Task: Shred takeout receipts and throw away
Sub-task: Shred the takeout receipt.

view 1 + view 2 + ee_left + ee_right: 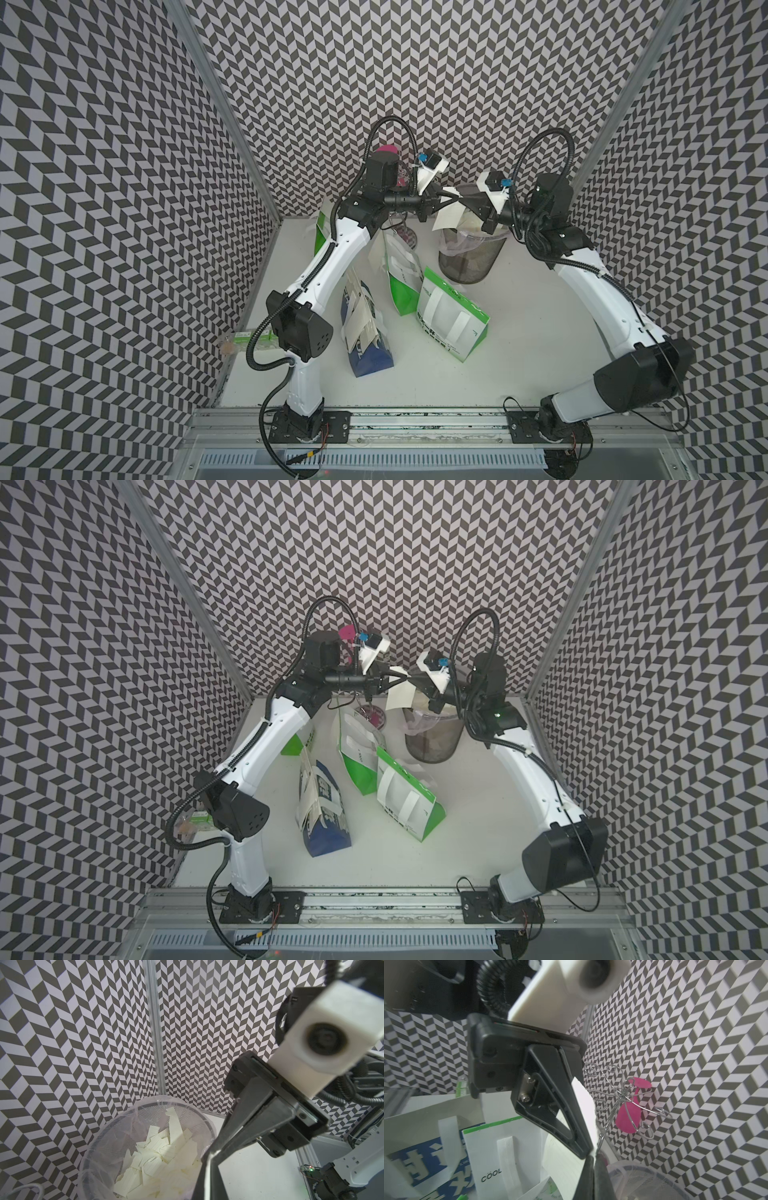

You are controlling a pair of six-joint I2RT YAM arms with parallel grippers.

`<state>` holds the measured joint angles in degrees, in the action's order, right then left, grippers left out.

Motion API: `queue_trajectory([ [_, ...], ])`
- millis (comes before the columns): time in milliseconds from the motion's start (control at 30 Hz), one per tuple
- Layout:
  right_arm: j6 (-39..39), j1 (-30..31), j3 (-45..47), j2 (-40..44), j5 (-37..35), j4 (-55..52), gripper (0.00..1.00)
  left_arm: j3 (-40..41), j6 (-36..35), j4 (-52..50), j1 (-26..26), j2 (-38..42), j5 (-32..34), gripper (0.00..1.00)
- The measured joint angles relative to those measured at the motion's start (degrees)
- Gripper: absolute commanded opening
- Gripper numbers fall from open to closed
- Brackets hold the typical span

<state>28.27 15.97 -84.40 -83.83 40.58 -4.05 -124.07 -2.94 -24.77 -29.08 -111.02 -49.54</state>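
A cream takeout receipt (446, 218) (399, 698) hangs over the black mesh bin (469, 266) (432, 742) at the back of the table. Both grippers pinch its upper edge, tip to tip. My left gripper (446, 196) (400, 675) comes in from the left and is shut on it. My right gripper (460, 200) (413, 680) comes in from the right, also shut on it. In the left wrist view the paper's white edge runs between my left gripper (208, 1165) fingers, and the lined bin (97, 1142) holds several torn receipt pieces (158, 1157). In the right wrist view the receipt (583, 1101) shows behind my shut right gripper (593, 1167).
Green-and-white paper bags (451, 316) (401, 274) and a blue-and-cream bag (365, 332) lie mid-table, in front of and left of the bin. A wire stand with pink pieces (629, 1105) stands by the back wall. A small plastic packet lies at the left wall.
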Motion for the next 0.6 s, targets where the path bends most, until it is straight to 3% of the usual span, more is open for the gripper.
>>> queue_trajectory([
  [133,6.4,4.7,8.0,5.0,-8.3,7.3,0.00,-2.3,3.1,-0.5,0.0,-0.6,-0.2,0.00],
  [300,12.5,7.9,11.0,6.3,-14.9,11.6,0.00,-5.4,4.9,-0.9,0.0,-1.4,0.0,0.00],
  [600,11.1,6.1,11.2,8.0,-20.4,13.4,0.00,-5.4,2.4,-4.9,0.2,-1.7,4.7,0.00],
])
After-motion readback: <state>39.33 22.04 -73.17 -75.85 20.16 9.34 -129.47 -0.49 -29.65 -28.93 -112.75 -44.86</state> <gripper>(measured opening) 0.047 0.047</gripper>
